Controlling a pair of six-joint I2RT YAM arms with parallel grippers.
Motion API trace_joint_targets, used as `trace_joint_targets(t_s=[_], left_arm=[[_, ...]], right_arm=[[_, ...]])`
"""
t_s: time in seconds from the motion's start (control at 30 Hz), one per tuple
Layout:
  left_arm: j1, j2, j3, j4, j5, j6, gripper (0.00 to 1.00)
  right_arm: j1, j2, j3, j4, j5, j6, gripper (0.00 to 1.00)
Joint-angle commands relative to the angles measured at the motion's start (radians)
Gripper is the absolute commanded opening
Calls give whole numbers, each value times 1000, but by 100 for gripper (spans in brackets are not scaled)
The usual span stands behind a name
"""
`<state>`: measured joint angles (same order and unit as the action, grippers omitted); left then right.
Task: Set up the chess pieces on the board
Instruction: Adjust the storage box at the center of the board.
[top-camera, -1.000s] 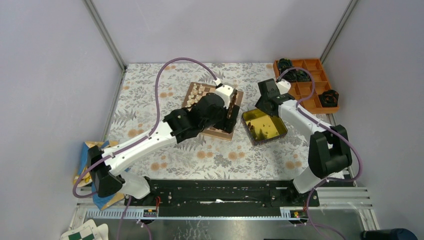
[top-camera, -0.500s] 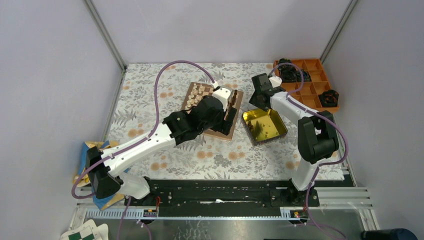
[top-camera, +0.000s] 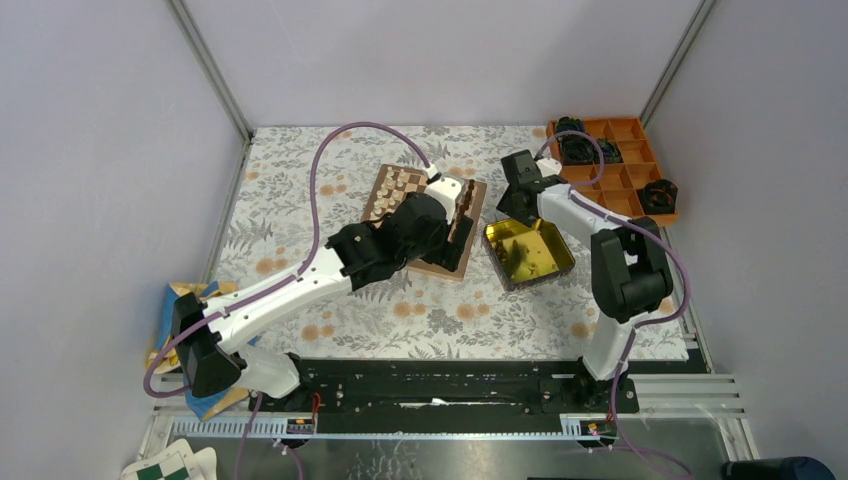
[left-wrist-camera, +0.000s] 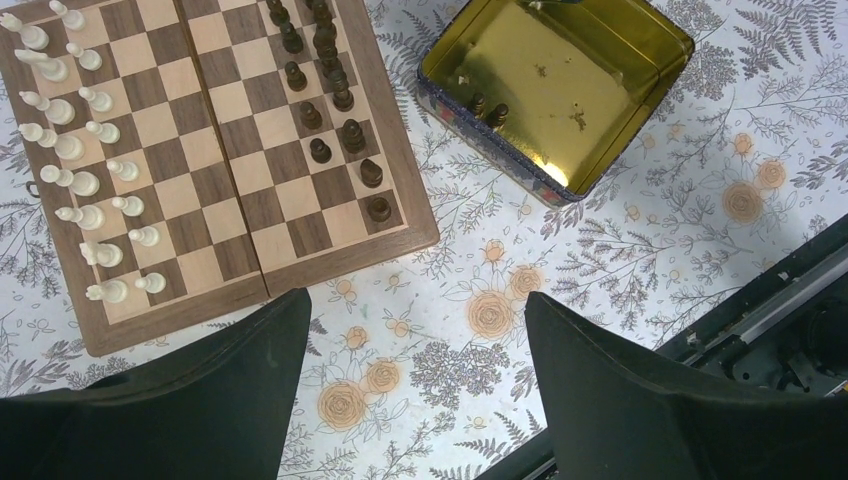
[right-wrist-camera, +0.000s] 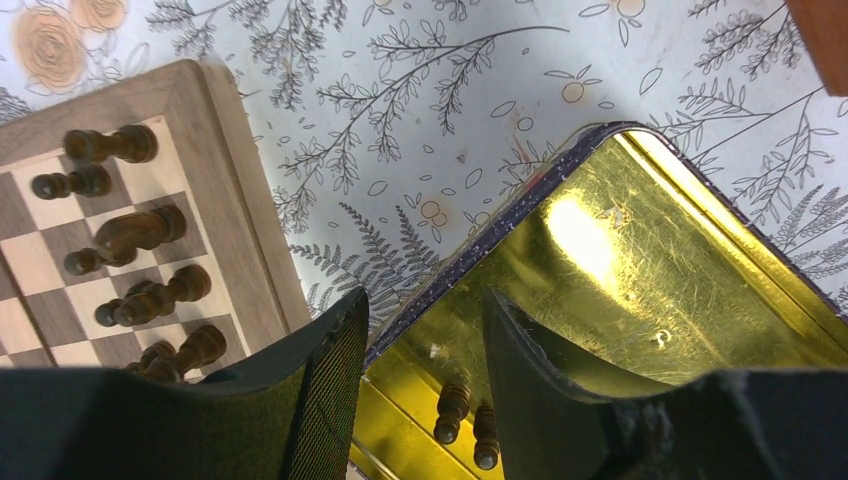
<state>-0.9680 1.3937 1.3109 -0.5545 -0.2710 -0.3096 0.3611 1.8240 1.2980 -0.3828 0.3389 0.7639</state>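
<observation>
The wooden chessboard (top-camera: 388, 190) lies mid-table and also shows in the left wrist view (left-wrist-camera: 200, 150). Cream pieces (left-wrist-camera: 80, 150) stand in two columns along its left side. Dark pieces (left-wrist-camera: 330, 110) stand along its right side, some seen in the right wrist view (right-wrist-camera: 130, 235). Two dark pieces (right-wrist-camera: 465, 420) lie in the yellow tin (right-wrist-camera: 650, 260); they also show in the left wrist view (left-wrist-camera: 487, 108). My left gripper (left-wrist-camera: 415, 300) hangs open and empty above the board's near edge (top-camera: 455, 200). My right gripper (right-wrist-camera: 425, 300) is open and empty over the tin's corner nearest the board (top-camera: 515, 195).
The yellow tin (top-camera: 530, 250) sits right of the board. An orange compartment tray (top-camera: 615, 165) with black gear-like lumps (top-camera: 660, 192) stands at the back right. A green-and-white checkered sheet (top-camera: 170, 465) lies off the table at the near left. The black rail (top-camera: 440, 385) runs along the near edge.
My right gripper has swung left and away from the near side, to the tin's corner by the board. My left arm has drawn back slightly.
</observation>
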Motion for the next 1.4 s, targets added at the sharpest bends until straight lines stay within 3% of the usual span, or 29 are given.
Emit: trace_joint_targets(t_s=[0.0,0.13,0.37,0.87,1.2,1.37], left_arm=[[5,-18,-15,21,-8,23,85],[9,-25,-26,22,-10,21,85],[22,-32,-44,16,-7,21,85],[40,-36,-53,11,12,33,85],[42,-43,-70,14,20,35,85],[44,-48,-83,25,33,37,85]], right_arm=[[4,32,-5,18,-19,21,52],[4,61,7,21,-24,26,49],[4,70,0,37,-4,58,31],[3,38,-3,-27,45,187,3],[49,9,7,-74,38,211,0],[89,5,49,-158,87,318,0]])
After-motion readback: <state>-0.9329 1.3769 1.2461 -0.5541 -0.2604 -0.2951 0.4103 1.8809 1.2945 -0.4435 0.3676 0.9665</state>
